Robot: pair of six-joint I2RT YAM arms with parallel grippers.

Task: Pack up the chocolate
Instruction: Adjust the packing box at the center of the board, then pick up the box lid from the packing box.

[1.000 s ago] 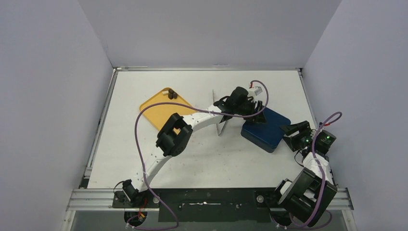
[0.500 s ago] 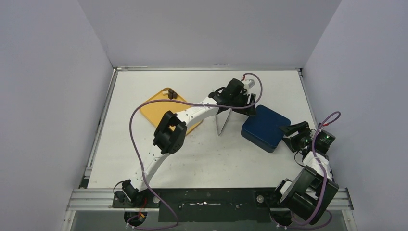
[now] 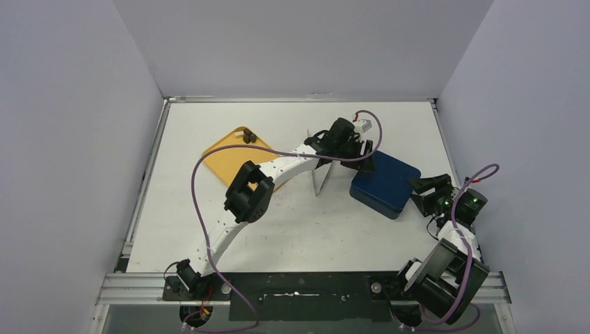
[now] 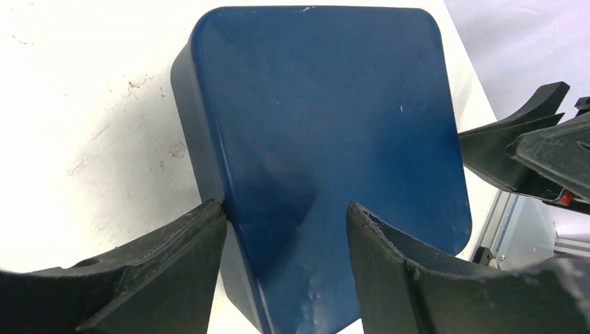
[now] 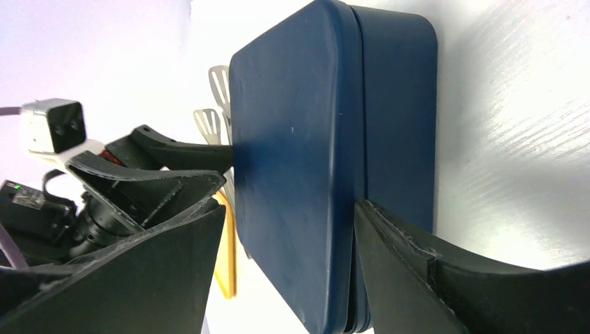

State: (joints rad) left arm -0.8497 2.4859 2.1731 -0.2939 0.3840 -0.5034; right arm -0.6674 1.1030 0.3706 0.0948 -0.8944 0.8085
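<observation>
The chocolate (image 3: 248,137) shows as a few tiny dark brown pieces on the far corner of a yellow tray (image 3: 226,165). A dark blue box (image 3: 385,184) with its lid on sits right of centre. My left gripper (image 3: 363,157) is at the box's far-left edge, jaws open; in the left wrist view the gripper (image 4: 285,229) straddles the lid's (image 4: 327,132) near corner. My right gripper (image 3: 424,191) is at the box's right edge, open. In the right wrist view, the right gripper (image 5: 289,216) has one finger (image 5: 410,271) by the lid seam of the box (image 5: 299,167).
Metal tongs (image 3: 322,178) lie between the tray and the box, also visible in the right wrist view as tongs (image 5: 217,97). The left forearm (image 3: 278,167) stretches over the tray. The table's right edge (image 3: 445,149) runs close behind the box.
The left gripper has drawn back slightly from over the box's left corner and its jaws have widened. The box and the right gripper have barely shifted.
</observation>
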